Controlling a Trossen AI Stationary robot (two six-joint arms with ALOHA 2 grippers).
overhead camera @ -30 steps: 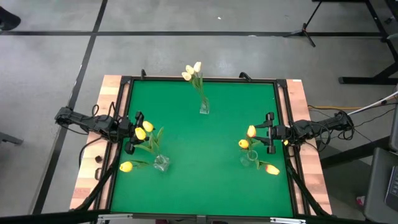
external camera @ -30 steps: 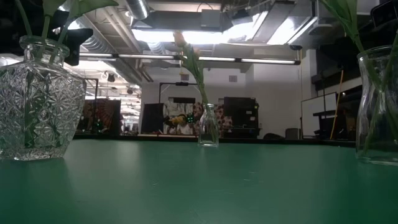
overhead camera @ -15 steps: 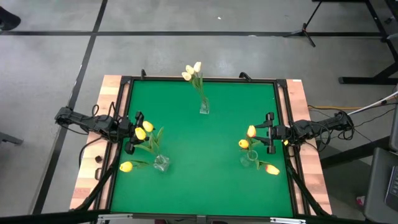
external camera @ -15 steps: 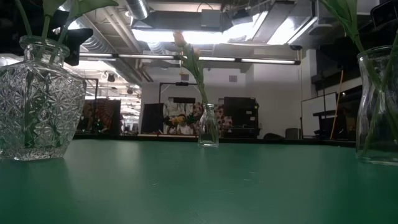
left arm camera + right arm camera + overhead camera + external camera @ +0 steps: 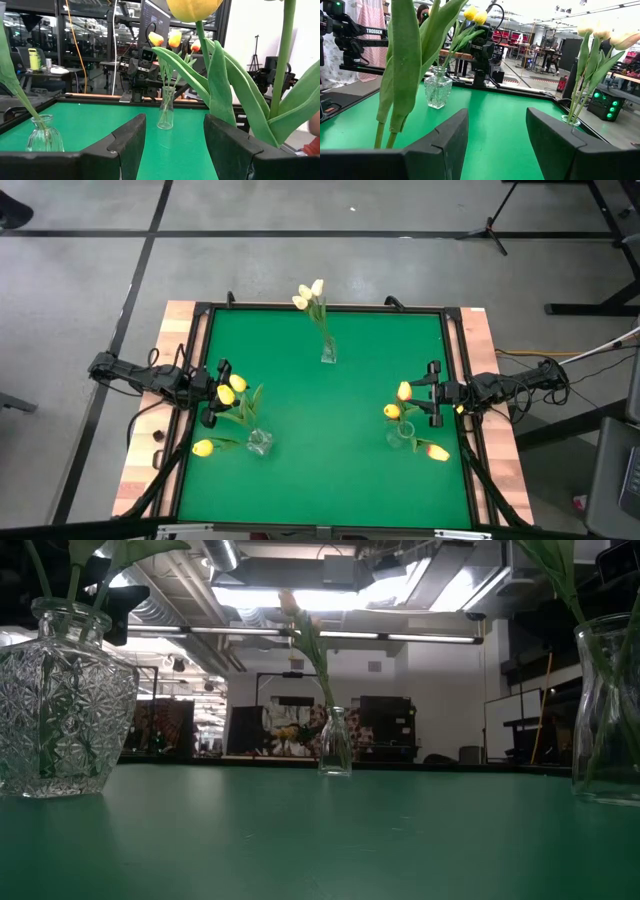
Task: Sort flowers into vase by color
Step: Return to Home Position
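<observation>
Three glass vases stand on the green table [image 5: 330,480]. A cut-glass vase [image 5: 259,442] at the near left holds yellow flowers [image 5: 230,388]. A slim vase [image 5: 328,352] at the far middle holds creamy white flowers [image 5: 310,295]. A vase [image 5: 403,435] at the near right holds orange-and-yellow flowers [image 5: 404,391]. My left gripper [image 5: 215,393] waits open at the left edge, level, just behind the yellow flowers [image 5: 192,7]. My right gripper [image 5: 432,393] waits open at the right edge, behind the green stems [image 5: 400,75] of its vase. Nothing is between either gripper's fingers.
A black frame [image 5: 200,360] and wooden borders run round the green mat. Open green surface lies in the middle between the three vases. In the low view the cut-glass vase [image 5: 65,700] and the right vase [image 5: 605,710] stand near, and the slim vase [image 5: 335,740] farther back.
</observation>
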